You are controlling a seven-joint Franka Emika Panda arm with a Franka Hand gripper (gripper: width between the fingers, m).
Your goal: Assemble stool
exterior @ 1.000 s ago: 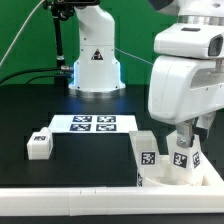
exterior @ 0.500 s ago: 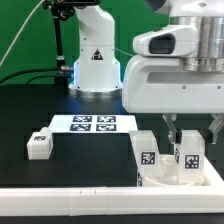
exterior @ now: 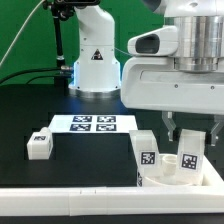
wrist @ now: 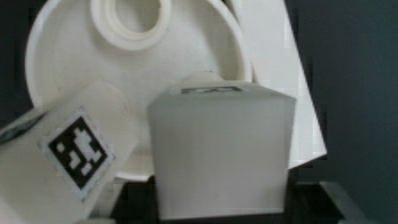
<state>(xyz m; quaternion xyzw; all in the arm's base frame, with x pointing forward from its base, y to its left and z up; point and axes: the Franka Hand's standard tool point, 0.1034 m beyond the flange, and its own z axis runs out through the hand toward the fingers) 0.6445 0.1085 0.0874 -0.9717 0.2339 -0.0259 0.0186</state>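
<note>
**Fig.** Stool parts, ext. + wrist views. I count 1 seat disc [exterior: 158,181] at the ext. view's lower right, just behind 1 border rail [exterior: 60,200]. There are 3 legs: 2 stand upright on the disc, the left leg [exterior: 146,155] and the right leg [exterior: 190,156]. The 3rd, a loose leg [exterior: 39,146], lies well apart near 1 marker board [exterior: 93,123] w/ 4 tags. The gripper [exterior: 192,132] hangs over the right leg, fingers closed on its two sides, gripping it. The legs hide the sockets, so I can't tell if they're seated. The wrist view is blurred and its fingertips are barely visible.
</note>
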